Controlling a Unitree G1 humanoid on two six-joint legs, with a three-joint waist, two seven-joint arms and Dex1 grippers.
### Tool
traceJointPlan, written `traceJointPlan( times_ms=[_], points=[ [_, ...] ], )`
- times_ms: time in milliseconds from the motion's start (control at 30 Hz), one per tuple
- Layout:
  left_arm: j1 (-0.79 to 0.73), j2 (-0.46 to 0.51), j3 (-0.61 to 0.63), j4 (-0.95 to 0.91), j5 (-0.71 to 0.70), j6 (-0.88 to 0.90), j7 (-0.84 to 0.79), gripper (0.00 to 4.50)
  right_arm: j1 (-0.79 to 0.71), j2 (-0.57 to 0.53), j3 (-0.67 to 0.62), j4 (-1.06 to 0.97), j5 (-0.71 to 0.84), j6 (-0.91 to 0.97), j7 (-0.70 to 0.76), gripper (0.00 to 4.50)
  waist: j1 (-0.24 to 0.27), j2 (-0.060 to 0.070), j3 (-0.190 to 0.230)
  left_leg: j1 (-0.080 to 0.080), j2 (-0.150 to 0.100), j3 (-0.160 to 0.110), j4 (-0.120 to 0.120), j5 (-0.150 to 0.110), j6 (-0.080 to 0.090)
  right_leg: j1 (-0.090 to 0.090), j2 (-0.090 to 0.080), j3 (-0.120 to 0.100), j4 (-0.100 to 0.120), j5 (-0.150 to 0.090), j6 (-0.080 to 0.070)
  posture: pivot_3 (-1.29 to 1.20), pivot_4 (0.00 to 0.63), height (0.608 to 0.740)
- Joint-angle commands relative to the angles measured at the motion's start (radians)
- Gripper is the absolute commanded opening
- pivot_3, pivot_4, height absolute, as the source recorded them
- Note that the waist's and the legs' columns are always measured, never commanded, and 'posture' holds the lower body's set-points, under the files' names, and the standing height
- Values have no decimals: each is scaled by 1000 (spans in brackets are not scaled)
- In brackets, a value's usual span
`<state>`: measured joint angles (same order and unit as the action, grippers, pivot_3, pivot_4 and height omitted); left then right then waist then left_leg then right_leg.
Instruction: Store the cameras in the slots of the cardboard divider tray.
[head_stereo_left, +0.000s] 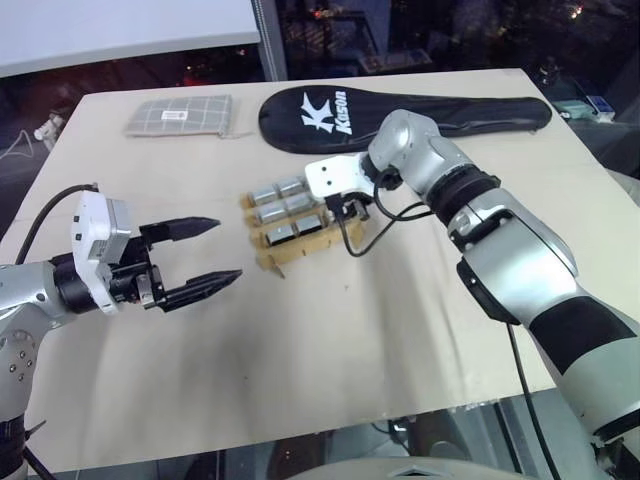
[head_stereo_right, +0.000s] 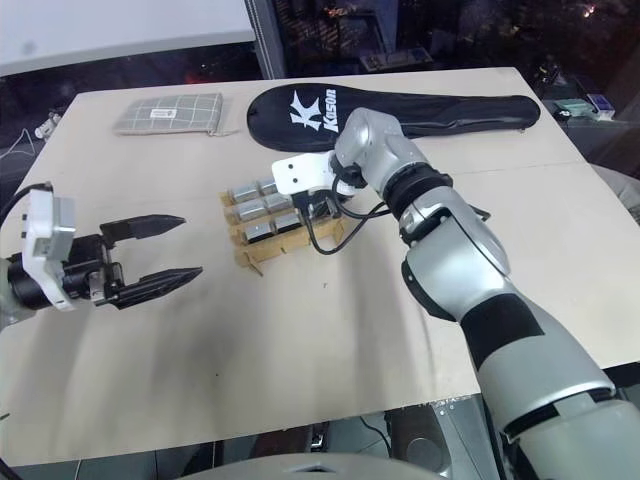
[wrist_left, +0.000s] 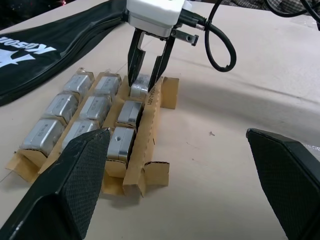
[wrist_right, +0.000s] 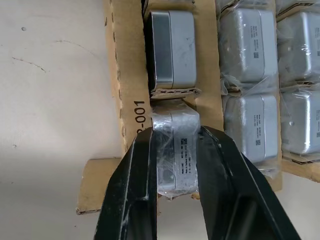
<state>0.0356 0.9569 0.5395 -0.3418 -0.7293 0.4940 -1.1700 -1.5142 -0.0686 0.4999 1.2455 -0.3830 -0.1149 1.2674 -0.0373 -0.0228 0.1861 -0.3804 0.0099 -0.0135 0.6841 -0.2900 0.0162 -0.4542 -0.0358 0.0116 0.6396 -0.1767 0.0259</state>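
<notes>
We are looking down on a pale table (head_stereo_left: 330, 380). At its far edge a long black racket cover (head_stereo_left: 400, 115) with white lettering is lying, and left of it a grey checked flat pouch (head_stereo_left: 180, 115).

Our right arm is reaching across from the right, its right gripper (wrist_left: 146, 82) pointing down over the near right corner of the cardboard divider tray (head_stereo_left: 283, 262), which is sitting at mid-table. The two black fingers (wrist_right: 135, 190) are straddling one wrapped camera (wrist_right: 176, 150) seated in the right end slot of the tray's front row; the jaws are sitting narrow, close against its two sides. We cannot tell from these views whether they are still pinching it or just letting go.

Our left gripper (head_stereo_left: 205, 252) is hovering over bare table left of the tray, well apart from it, fingers spread fully wide with nothing between them.

The cameras (wrist_left: 82, 107) are filling the tray: nine silver-grey blocks in three rows of three, several in clear film, each in its own slot.
</notes>
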Motion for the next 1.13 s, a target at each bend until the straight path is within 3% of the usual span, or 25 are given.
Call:
traceJointPlan(
  times_ms=[33, 167, 267, 367, 533, 667, 733, 800, 900, 1133],
  points=[
    [-6, -1, 12, -9, -1, -18, 4, 4500, -12, -6, -27, 3, 7, -3, 0, 2554, -2, 0, 0, 0, 0, 0, 0, 0, 0, 0, 0, 0, 0, 0, 0, 0, 150, 740],
    [-16, -4, -6, 0, 4, -18, 9, 4500, -29, -15, -103, -30, 79, 42, 53, 4441, -8, 0, 0, 0, 0, 0, 0, 0, 0, -1, 1, 0, 1, 0, 0, 0, 150, 740],
    [-24, -2, -33, 4, 23, -4, 37, 4500, -15, -68, -176, -111, 162, 94, 150, 4441, -7, 1, 1, 0, 1, 0, 0, 0, 0, -1, 1, 0, 1, 0, 0, 0, 150, 740],
    [-22, -9, -61, -3, 52, 15, 95, 4500, 98, -154, -271, -316, 282, 181, 207, 4441, -1, 0, 0, 0, 1, -1, 0, 0, 1, -1, 1, 0, 0, 0, 0, 0, 150, 740],
    [71, -23, -56, -72, 69, 96, 192, 4500, 566, -328, -500, -932, 521, 473, 117, 4441, 12, -1, -1, -2, 0, -12, -1, -1, 1, 4, -3, -6, -4, 0, 0, 0, 150, 740],
    [170, -124, -33, -185, 16, 101, 254, 4500, 987, -442, -665, -1271, 640, 553, 34, 4441, 28, 3, 1, -4, 0, -13, -3, -2, 3, 3, -6, -8, -8, 0, 1, 0, 150, 740],
    [215, -200, -82, -243, 18, 100, 314, 4500, 1167, -484, -726, -1394, 690, 610, 6, 4441, 16, 5, 2, -4, 0, -12, -3, -2, 4, 3, -6, -9, -9, 0, 1, 0, 150, 740],
    [277, -274, -176, -279, 84, 54, 358, 4500, 1335, -509, -781, -1456, 705, 582, -12, 4441, 23, 11, -5, 0, -1, -9, -3, -2, 4, 7, -3, -4, -11, 0, 1, 0, 150, 740],
    [357, -340, -247, -320, 128, 23, 397, 4500, 1489, -528, -833, -1477, 733, 522, -33, 4441, 23, 9, -4, 10, 0, -4, -3, -3, 5, 16, 0, -2, -13, -4, 4, 0, 150, 740],
    [436, -378, -274, -326, 254, -94, 447, 4500, 1648, -515, -905, -1406, 805, 371, -49, 4441, 20, 7, -4, 22, 6, 6, 0, -3, 5, 22, 5, 4, -9, -6, 2, 0, 150, 740]
  ],
)
